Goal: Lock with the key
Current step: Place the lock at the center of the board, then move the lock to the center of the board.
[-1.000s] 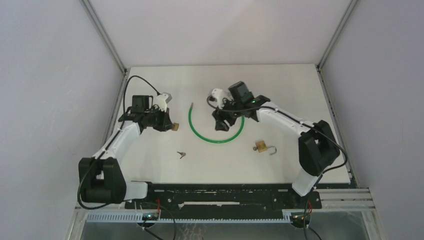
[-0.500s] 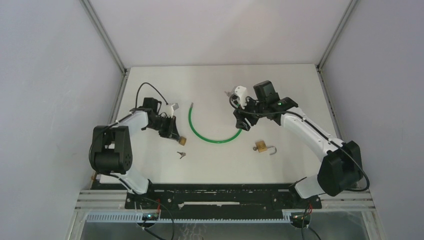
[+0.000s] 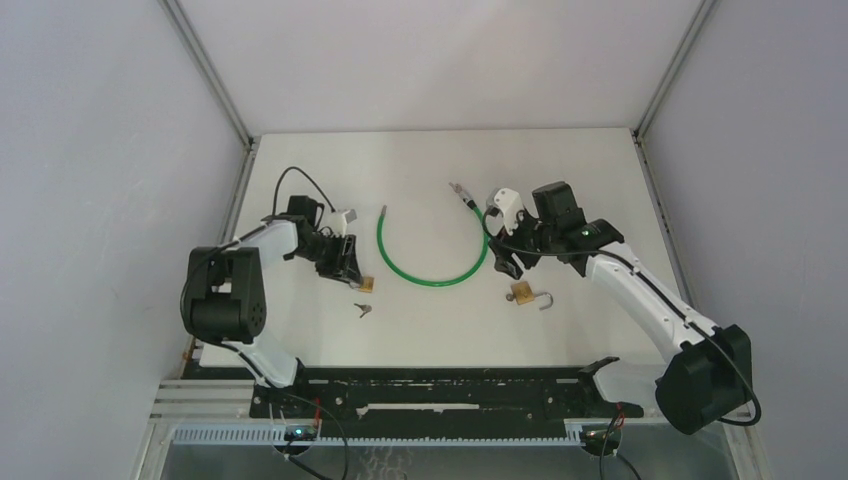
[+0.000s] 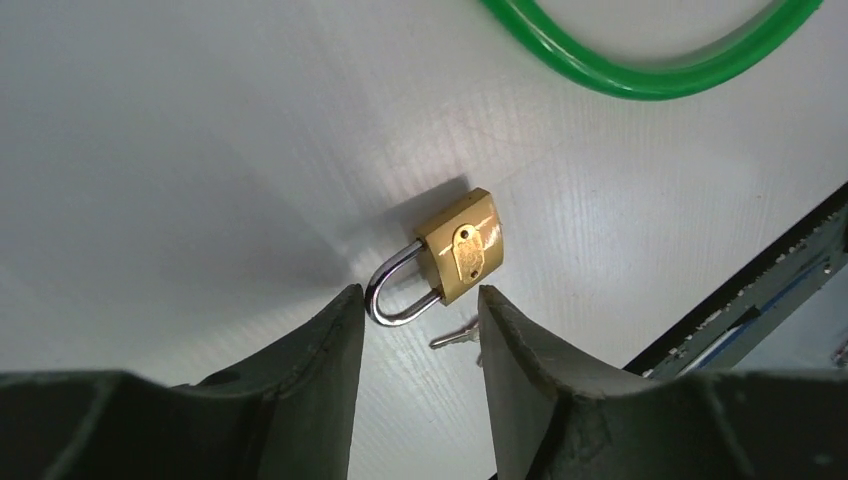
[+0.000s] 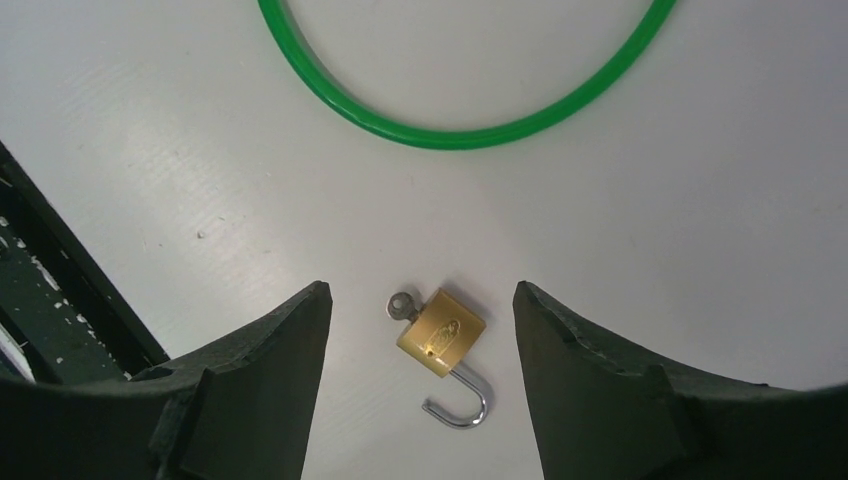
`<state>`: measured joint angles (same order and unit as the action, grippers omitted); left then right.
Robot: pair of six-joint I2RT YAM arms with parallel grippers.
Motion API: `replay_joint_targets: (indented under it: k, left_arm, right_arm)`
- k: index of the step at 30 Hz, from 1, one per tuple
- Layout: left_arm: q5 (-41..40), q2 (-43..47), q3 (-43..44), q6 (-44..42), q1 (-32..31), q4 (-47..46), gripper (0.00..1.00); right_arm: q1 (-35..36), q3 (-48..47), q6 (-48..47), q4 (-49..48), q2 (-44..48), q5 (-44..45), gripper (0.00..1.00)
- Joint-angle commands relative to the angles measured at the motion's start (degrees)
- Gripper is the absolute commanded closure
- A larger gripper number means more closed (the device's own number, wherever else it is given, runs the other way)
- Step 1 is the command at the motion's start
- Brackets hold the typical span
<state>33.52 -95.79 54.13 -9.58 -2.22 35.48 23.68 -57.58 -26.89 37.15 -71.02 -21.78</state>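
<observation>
A brass padlock (image 3: 367,283) (image 4: 463,246) with its shackle closed lies on the white table just past my left gripper (image 3: 349,264) (image 4: 414,292). That gripper is open with nothing between its fingers. A loose key (image 3: 362,308) (image 4: 456,337) lies a little nearer. A second brass padlock (image 3: 521,292) (image 5: 442,333) lies with its shackle swung open and a key (image 5: 403,304) stuck in its body. My right gripper (image 3: 506,264) (image 5: 420,290) hovers over it, open and empty.
A green cable loop (image 3: 432,278) (image 4: 640,78) (image 5: 450,135) lies between the two arms, its metal-tipped ends (image 3: 458,188) pointing to the far side. The black rail (image 3: 440,385) runs along the near table edge. Enclosure walls stand close on both sides.
My left gripper has opened and let the closed padlock down onto the table. The right arm has swung right and nearer, from the cable to above the open padlock.
</observation>
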Motion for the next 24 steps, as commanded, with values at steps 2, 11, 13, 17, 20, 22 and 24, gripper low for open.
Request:
replay_joint_targets:
  k: [2,11,13,17,20,22,24]
  left_arm:
    - [-7.2,5.7,2.1,1.3,0.3,-2.8,0.43]
    - [-17.5,21.1,-1.0,-0.8,0.3,-9.0,0.16]
    - [-19.5,25.3,-2.0,-2.2,0.3,-11.0,0.06]
    - [-22.3,33.0,-3.1,-7.0,0.3,-14.9,0.00]
    - [-23.3,37.7,-3.1,-10.4,0.3,-17.1,0.00]
    - [-23.1,40.4,-3.1,-11.1,0.3,-18.4,0.00]
    - [-21.9,43.0,-3.1,-10.7,0.3,-19.2,0.00]
  right_arm:
    - [-0.7,2.2,0.0,-1.2,3.5,5.7,0.24]
    - [-1.8,5.5,0.5,-2.7,7.8,15.5,0.18]
    - [-2.7,5.8,0.9,-2.6,8.8,15.7,0.14]
    - [-5.4,6.6,1.5,-2.9,10.7,15.4,0.07]
    - [-7.5,7.0,2.7,-3.6,12.1,16.2,0.05]
    - [-8.8,7.7,3.1,-4.7,13.6,17.0,0.04]
    - [-10.3,8.8,2.1,-5.5,15.1,16.2,0.02]
